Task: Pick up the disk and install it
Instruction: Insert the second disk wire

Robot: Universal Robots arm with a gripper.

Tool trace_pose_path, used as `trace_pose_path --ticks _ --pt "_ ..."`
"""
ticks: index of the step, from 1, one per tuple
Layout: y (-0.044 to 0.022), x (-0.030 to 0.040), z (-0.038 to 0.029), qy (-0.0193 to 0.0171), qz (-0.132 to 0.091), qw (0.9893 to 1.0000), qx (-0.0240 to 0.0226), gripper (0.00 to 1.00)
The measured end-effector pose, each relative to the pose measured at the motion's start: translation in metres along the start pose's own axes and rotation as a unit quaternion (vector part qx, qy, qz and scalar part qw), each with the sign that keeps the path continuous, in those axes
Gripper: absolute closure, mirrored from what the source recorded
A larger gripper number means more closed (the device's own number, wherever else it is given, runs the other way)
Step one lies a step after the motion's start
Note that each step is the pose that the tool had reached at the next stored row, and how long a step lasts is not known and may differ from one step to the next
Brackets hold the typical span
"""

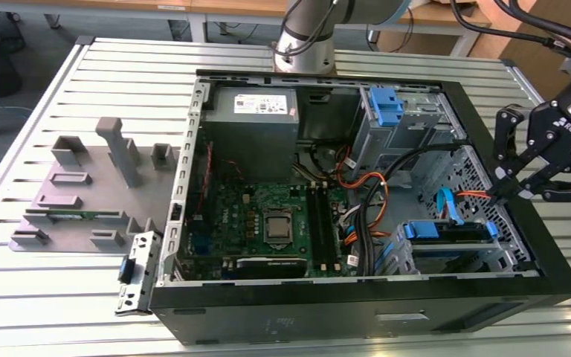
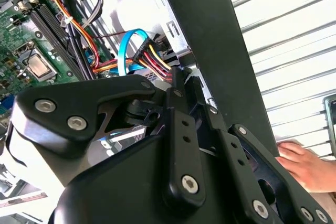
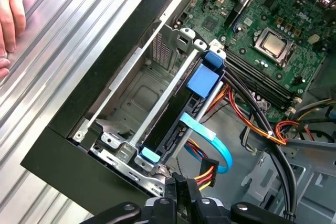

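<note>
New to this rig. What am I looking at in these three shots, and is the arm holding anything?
It is a single robot arm with a black pincer, working over an open desktop computer case that lies on a slatted metal table.

The exterior view comes from a camera off the arm and takes in most of the table. Both wrist views come from cameras riding on the arm, so they look past the pincer's black linkages into the case.

Inside the case are the green motherboard, the grey power supply and, at the edge nearest the pincer, the disk sitting in its drive bay with blue rails. A grey fixture plate lies beside the case. A person's hand rests on the table.

The pincer grips a cable of red and yellow wires.
</note>
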State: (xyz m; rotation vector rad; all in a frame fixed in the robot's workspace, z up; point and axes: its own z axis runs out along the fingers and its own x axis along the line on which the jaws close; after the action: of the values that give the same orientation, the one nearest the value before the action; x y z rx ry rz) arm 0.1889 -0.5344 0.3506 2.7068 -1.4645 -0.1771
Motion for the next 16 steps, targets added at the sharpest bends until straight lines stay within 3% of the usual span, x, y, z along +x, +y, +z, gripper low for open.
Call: trace_pose_path --ticks 16 --pt "0.0001 0.0 0.0004 -0.0001 0.0 1.0 0.0002 0.79"
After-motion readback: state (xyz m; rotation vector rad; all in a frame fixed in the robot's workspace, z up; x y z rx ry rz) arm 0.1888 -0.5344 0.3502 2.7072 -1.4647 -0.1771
